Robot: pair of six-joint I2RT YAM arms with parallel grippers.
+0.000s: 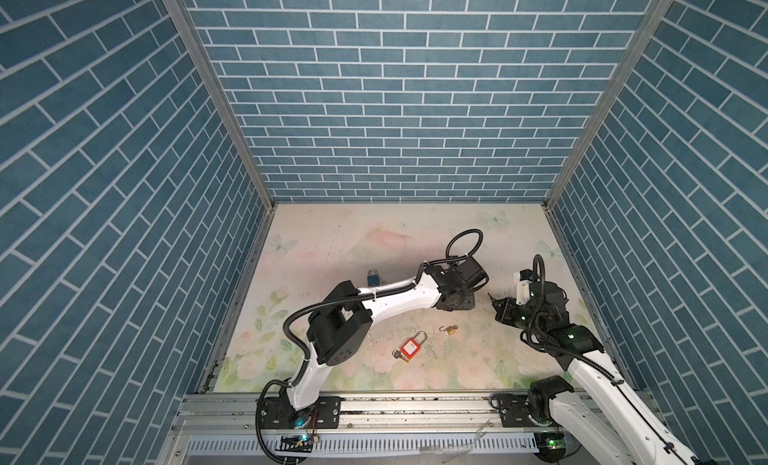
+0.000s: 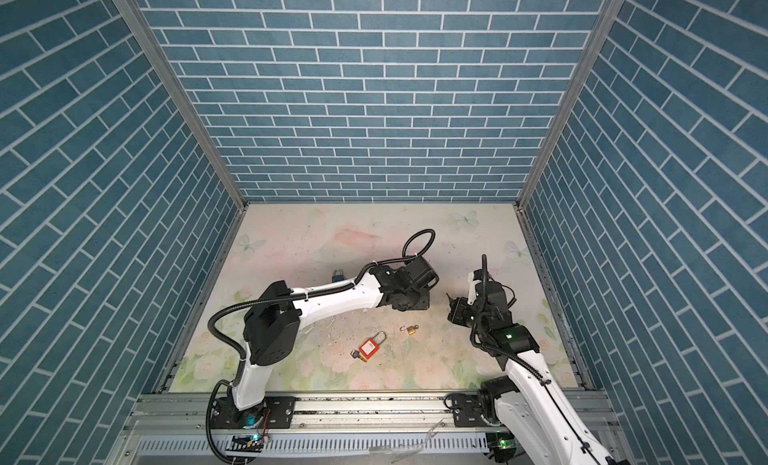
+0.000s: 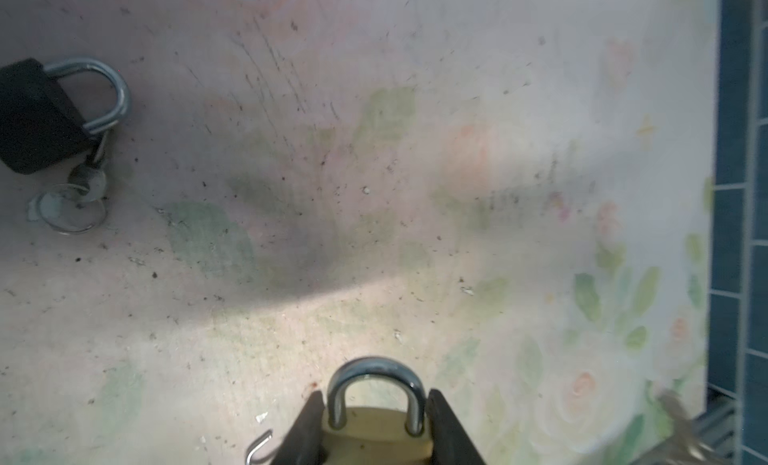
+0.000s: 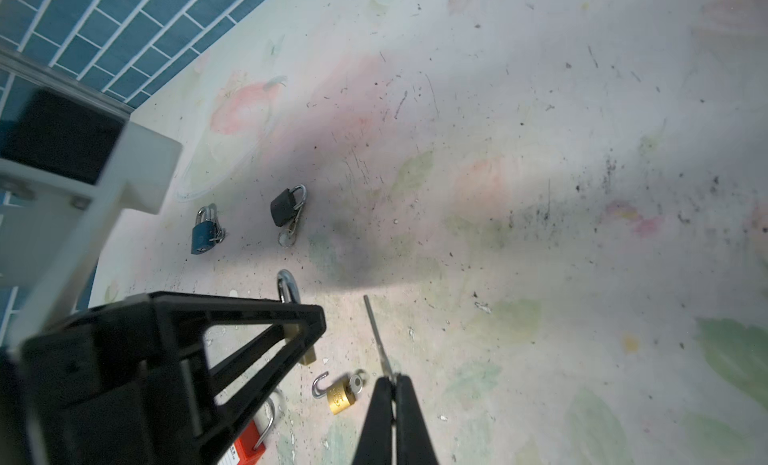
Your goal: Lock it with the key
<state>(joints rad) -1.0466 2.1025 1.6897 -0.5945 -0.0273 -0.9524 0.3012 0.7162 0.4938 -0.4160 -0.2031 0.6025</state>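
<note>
L gripper (image 3: 376,396): part-open, jaws clamped on both sides of brass-bodied padlock w/ steel shackle (image 3: 374,434). It sits beyond and right of red plastic padlock (image 1: 410,349).
R gripper (image 4: 393,379): fully closed, pinching slim silver metal key (image 4: 376,334), blade sticking out past tips. It's further right of red padlock than L.
Held lock: both shackle legs look seated in body; keyway hidden in every view.
Gap: key tip near held lock, not touching.
Step (my read): bringing key to lock, insertion not yet done.
Next needs: blade lined up w/ keyway, straight push, then a turn. L must hold lock firm so it won't twist.
Others: small brass padlock w/ open shackle (image 4: 340,396) just right of red padlock. Blue padlock (image 4: 203,237) and black padlock w/ key ring (image 3: 35,118) lie beyond red padlock.
</note>
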